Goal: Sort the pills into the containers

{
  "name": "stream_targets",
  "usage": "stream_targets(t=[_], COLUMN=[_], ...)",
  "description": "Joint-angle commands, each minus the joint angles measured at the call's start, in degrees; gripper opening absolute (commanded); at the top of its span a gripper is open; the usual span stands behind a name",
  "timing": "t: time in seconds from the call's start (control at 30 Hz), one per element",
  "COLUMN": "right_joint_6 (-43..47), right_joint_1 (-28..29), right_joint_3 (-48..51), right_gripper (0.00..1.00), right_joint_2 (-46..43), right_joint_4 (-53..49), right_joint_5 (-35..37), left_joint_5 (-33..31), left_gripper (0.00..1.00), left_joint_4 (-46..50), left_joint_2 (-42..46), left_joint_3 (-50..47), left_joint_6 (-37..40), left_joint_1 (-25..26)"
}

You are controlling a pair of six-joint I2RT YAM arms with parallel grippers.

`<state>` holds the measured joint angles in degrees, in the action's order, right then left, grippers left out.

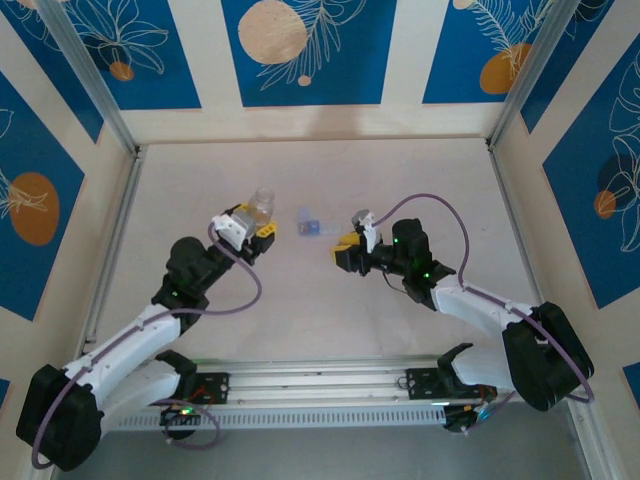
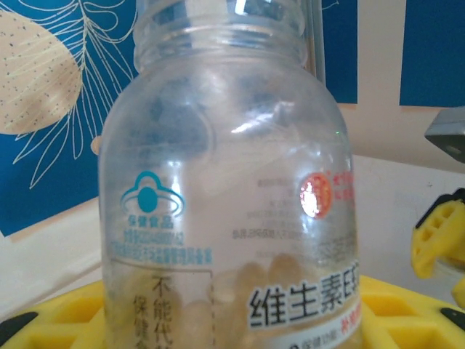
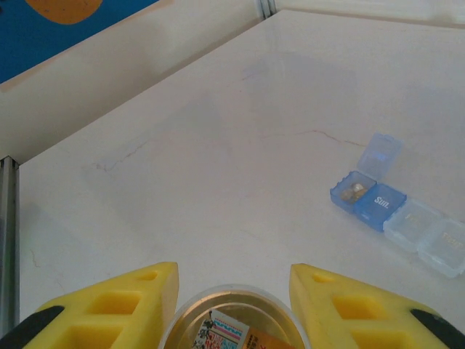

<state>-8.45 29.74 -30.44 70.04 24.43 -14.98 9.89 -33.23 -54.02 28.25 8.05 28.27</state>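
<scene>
Left wrist view puts the pills (image 2: 269, 280) up close: a pale tan heap at the bottom of a clear round bottle (image 2: 232, 182) printed with Chinese lettering and a red-orange seal; single pills are hard to make out. The bottle stands upright, its threaded neck bare, and yellow fingers (image 2: 58, 320) press against its base on both sides. In the top external view the left tool (image 1: 255, 222) is closed on this bottle, left of the table's middle; whether its base rests on the table (image 1: 300, 320) I cannot tell. Near it to the right, the pill box (image 1: 311, 225) lies flat on the table, apart from both tools. The right wrist view shows the box as a row of compartments, two blue, then clear ones. The end blue compartment (image 3: 351, 191) has its flap (image 3: 379, 154) raised and something small and tan inside; the others are closed. The right tool (image 3: 232, 282), right of the box, is closed partway on a round cap (image 3: 232, 323), gold inside with a scrap of printed label, held between its yellow fingers
</scene>
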Motion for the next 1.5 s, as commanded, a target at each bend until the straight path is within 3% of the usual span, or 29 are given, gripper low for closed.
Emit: stream_targets(t=[0.0,0.23,0.57,0.97,1.47], right_joint_6=[0.9,0.5,-0.3,-1.0,-1.5], right_joint_1=[-0.3,-0.4,-0.5,-0.6,-0.5], right_joint_3=[-1.8,-1.3,-0.7,-0.7,-0.9], right_gripper=[0.0,0.0,0.0,0.0,0.0], right_joint_2=[-0.1,-1.6,-3.5,-3.6,-3.6], right_joint_4=[0.2,0.1,0.0,0.1,0.2], right_joint_5=[0.2,0.8,1.6,0.7,-0.4], left_joint_5=[0.3,-1.5,-7.7,-14.5,-20.1], left_gripper=[0.0,0.0,0.0,0.0,0.0], left_joint_4=[16.6,44.6,68.7,81.6,89.2], left_joint_2=[-4.2,-21.4,-42.9,-57.8,-64.7], left_joint_3=[7.4,24.4,43.8,58.1,68.5], left_joint_6=[2.3,4.9,9.0,17.4,21.3], left_joint_1=[-0.2,-0.2,0.5,2.8,4.8])
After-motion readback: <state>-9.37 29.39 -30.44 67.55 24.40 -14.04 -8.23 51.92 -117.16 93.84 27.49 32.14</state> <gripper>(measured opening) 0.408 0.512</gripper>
